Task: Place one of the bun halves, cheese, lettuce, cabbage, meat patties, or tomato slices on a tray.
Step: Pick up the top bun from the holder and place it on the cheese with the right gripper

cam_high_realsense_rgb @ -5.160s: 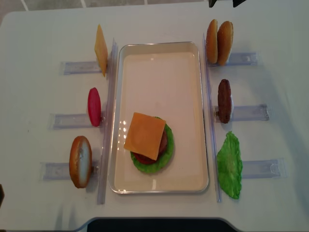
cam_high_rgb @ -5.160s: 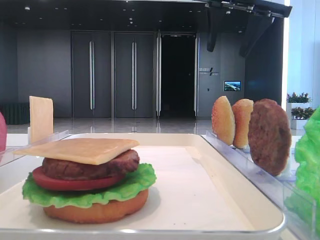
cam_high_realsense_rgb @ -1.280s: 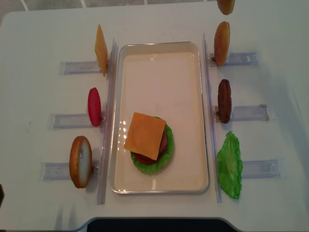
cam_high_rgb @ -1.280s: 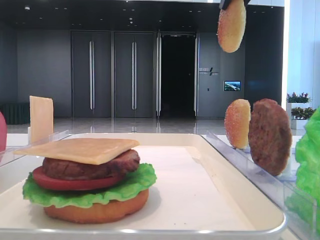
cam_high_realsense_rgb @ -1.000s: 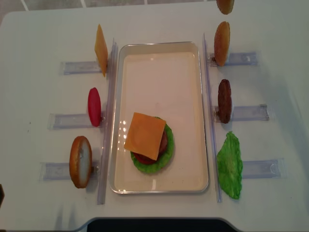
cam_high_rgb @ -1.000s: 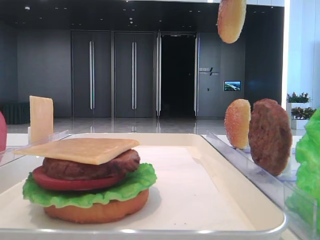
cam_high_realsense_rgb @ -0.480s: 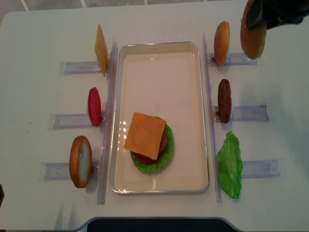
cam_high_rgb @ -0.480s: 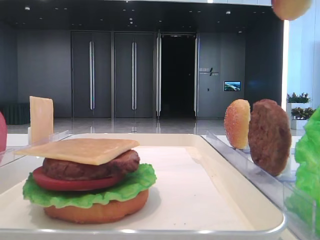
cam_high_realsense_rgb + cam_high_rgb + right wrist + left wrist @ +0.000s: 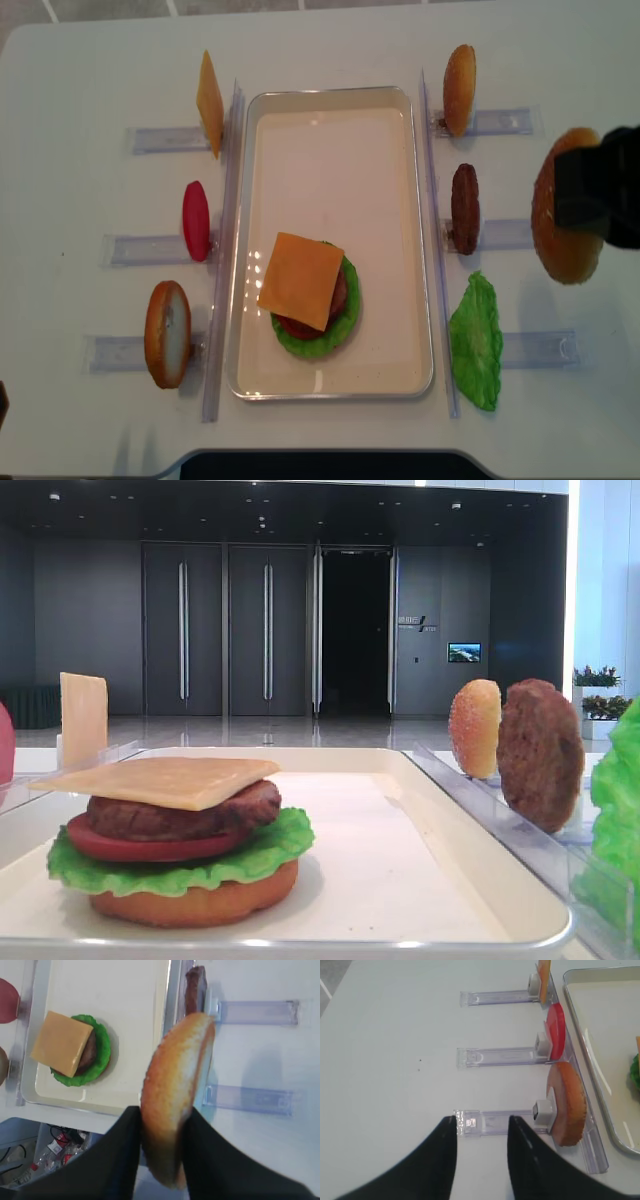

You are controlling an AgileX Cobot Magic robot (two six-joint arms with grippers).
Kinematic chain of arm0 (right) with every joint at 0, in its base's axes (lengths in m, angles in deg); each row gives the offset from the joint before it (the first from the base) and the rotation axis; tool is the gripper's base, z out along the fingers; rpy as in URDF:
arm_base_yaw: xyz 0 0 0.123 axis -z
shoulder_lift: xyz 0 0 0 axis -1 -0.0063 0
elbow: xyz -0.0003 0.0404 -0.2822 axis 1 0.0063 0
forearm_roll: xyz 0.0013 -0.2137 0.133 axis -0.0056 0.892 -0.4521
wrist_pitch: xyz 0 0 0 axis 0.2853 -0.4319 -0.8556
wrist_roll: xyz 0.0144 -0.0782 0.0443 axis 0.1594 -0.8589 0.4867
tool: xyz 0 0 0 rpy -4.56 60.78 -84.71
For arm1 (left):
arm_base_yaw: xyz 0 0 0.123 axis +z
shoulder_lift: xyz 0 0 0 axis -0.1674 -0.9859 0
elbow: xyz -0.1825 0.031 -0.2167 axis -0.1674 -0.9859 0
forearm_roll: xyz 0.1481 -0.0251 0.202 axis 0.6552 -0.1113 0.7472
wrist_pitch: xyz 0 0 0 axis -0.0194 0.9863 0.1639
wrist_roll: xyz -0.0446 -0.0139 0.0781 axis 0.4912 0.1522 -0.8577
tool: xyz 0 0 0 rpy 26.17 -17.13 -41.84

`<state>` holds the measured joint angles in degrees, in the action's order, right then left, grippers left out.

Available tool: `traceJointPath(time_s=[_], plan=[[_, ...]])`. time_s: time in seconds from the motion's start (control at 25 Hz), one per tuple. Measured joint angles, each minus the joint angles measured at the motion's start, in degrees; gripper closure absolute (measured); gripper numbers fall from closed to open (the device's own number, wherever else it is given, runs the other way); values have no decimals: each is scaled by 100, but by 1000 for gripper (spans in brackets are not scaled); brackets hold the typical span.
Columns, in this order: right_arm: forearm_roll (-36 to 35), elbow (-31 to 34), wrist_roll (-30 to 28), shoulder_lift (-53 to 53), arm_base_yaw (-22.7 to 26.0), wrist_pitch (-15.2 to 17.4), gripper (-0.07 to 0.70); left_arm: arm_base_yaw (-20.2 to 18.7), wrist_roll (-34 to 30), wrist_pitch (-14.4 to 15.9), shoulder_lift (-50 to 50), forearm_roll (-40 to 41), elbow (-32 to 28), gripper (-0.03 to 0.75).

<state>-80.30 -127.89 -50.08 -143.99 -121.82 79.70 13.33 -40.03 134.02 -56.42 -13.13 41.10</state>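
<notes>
The right claw (image 9: 160,1125) is clamped on one of the bun halves (image 9: 176,1095), its two black fingers (image 9: 122,1135) pressing the domed crust on one side and the flat cut face on the other. The bun is held on edge, its long axis running up and down the wrist view, in the air above the white tabletop (image 9: 90,60), right of the tray (image 9: 420,240) and off to the side of the standing meat patty (image 9: 464,208). In the overhead view it hangs near that patty's clear rack (image 9: 520,233).

The left claw (image 9: 481,1125) hovers over bare tabletop with its fingers a little apart and nothing between them, just beside a rack holding another bun half (image 9: 567,1104) upright.

On the tray a stack lies flat: bun base, lettuce (image 9: 345,300), tomato, patty, and a square of cheese (image 9: 300,280) on top, turned slightly from the tray's sides. A spare lettuce leaf (image 9: 476,342) lies right of the tray.

The low front view shows a hall behind with dark panelled doors (image 9: 225,630) and a pale glossy floor.
</notes>
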Motion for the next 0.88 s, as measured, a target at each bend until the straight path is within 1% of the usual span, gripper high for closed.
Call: traceJointPath(time_s=[0.08,0.2,0.48,0.76,0.88], plan=[[8,258,113,181,-52,5,414,0,0,0,0,0,0,450],[57,428,172,257,-52,22,414,0,0,0,0,0,0,450],[37,455,190,257,-52,27,414,0,0,0,0,0,0,450],[-360,455,279,158,-60,27,416,0,0,0,0,0,0,450],[-397,455,340,-177,-309,-57,416,0,0,0,0,0,0,450]])
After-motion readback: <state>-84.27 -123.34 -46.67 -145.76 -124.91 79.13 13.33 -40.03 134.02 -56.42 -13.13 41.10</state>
